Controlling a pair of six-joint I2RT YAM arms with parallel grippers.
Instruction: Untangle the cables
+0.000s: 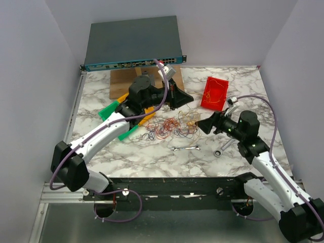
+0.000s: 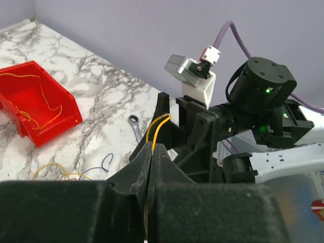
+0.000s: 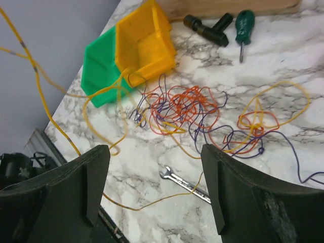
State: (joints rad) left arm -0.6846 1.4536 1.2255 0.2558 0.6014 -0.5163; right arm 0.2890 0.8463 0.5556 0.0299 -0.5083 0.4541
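Observation:
The cables [image 1: 169, 129] lie as a tangle of orange, yellow and purple strands mid-table, seen closer in the right wrist view as the cables [image 3: 182, 109]. My left gripper [image 1: 190, 97] hovers just beyond the tangle, near the red bin. In its wrist view the left gripper [image 2: 153, 147] is shut on a yellow cable [image 2: 158, 125] that loops out above the tips. My right gripper [image 1: 200, 124] is right of the pile. In the right wrist view the right gripper [image 3: 157, 187] stands open with nothing between its fingers, and a long yellow strand [image 3: 40, 96] rises past its left finger.
A red bin [image 1: 214, 93] holding yellow strands sits back right. Yellow bin [image 3: 144, 40] and green bin [image 3: 98, 66] lie left of the pile under my left arm. A wrench [image 1: 185, 148] and a second tool [image 1: 223, 149] lie near the front. A network switch [image 1: 134, 43] stands at the back.

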